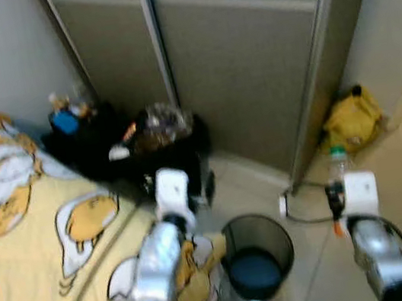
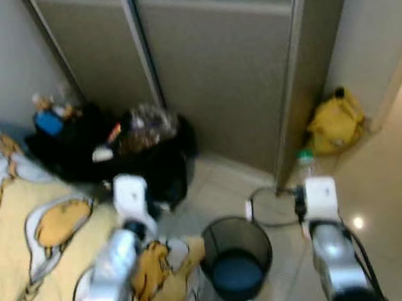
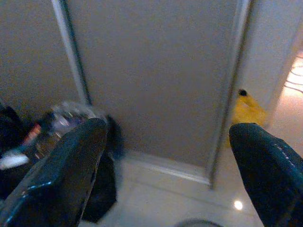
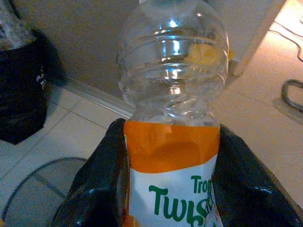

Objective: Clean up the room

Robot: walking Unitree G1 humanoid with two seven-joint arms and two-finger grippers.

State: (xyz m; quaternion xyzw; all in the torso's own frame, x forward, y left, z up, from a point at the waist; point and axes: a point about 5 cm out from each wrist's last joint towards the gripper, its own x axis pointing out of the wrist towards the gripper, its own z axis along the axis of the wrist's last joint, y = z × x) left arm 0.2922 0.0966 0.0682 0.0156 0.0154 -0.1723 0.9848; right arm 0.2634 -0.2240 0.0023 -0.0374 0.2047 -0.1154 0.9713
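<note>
Right pincer [image 4: 168,189] is clamped on a clear plastic bottle [image 4: 173,118] with an orange label, held up just to the right of the black bin [image 1: 258,253] and not over it yet. The bottle is picked up; dropping it in is still to do. Left pincer [image 3: 165,161] is spread wide and empty, off to the bin's left. The bin sits on the floor against the bed [image 1: 27,264]. A stuffed black bag [image 1: 158,146] and a yellow bag [image 1: 352,121] beyond the bin look untouched.

Clear bottle [image 4: 173,123] with orange-and-white label, green lettering. Black mesh bin [image 1: 259,255]. Yellow bedsheet [image 1: 30,279] with white cartoon shapes. Yellow bag [image 1: 352,121]. Grey sliding doors [image 1: 242,74].
</note>
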